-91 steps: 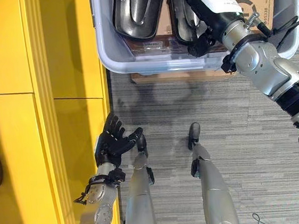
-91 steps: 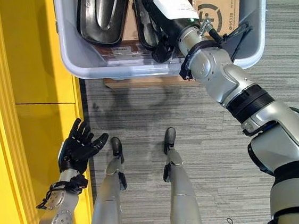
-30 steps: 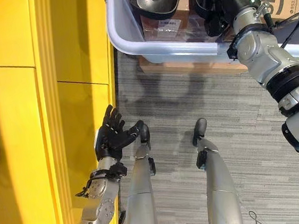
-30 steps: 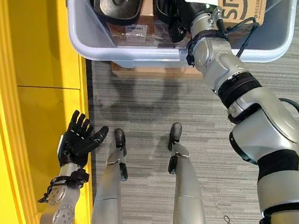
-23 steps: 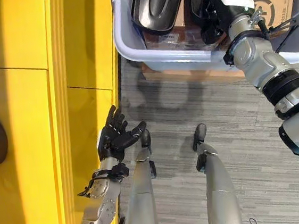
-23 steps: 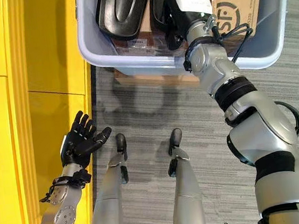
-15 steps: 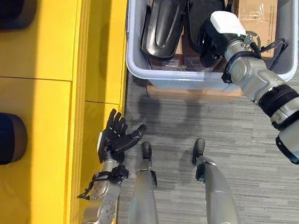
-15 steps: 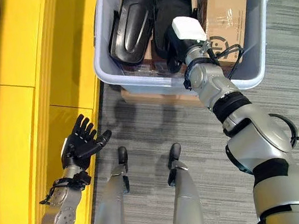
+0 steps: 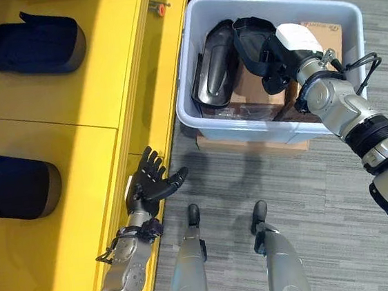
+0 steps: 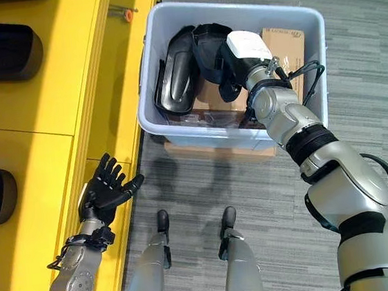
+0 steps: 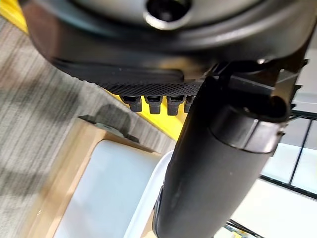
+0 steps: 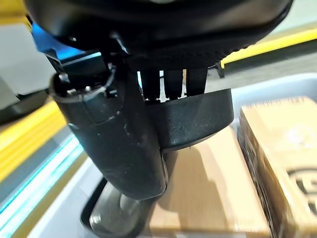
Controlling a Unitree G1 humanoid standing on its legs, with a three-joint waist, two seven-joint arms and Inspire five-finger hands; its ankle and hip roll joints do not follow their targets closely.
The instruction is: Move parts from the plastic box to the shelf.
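A grey plastic box (image 9: 228,129) stands on the floor beside the yellow shelf (image 9: 74,123). Two black moulded parts lie in it. My right hand (image 9: 276,59) reaches in from the right, and its fingers are curled over the rim of the right-hand black part (image 9: 247,39). The right wrist view shows that part's edge (image 12: 198,121) pinched between thumb and fingers. The other black part (image 9: 216,74) leans against the box's left wall. My left hand (image 9: 151,186) is open, fingers spread, at the shelf's front edge, holding nothing.
Two dark parts (image 9: 31,44) (image 9: 15,195) lie on the shelf. Brown cardboard boxes (image 10: 284,45) (image 9: 257,90) fill the bottom and right side of the plastic box. It rests on a flat brown board (image 9: 249,145). Grey carpet lies to the right.
The whole picture has shifted as the camera moved, bringing the full box and the shelf's parts into view. My right hand has just taken hold of the black part. The left hand stays open.
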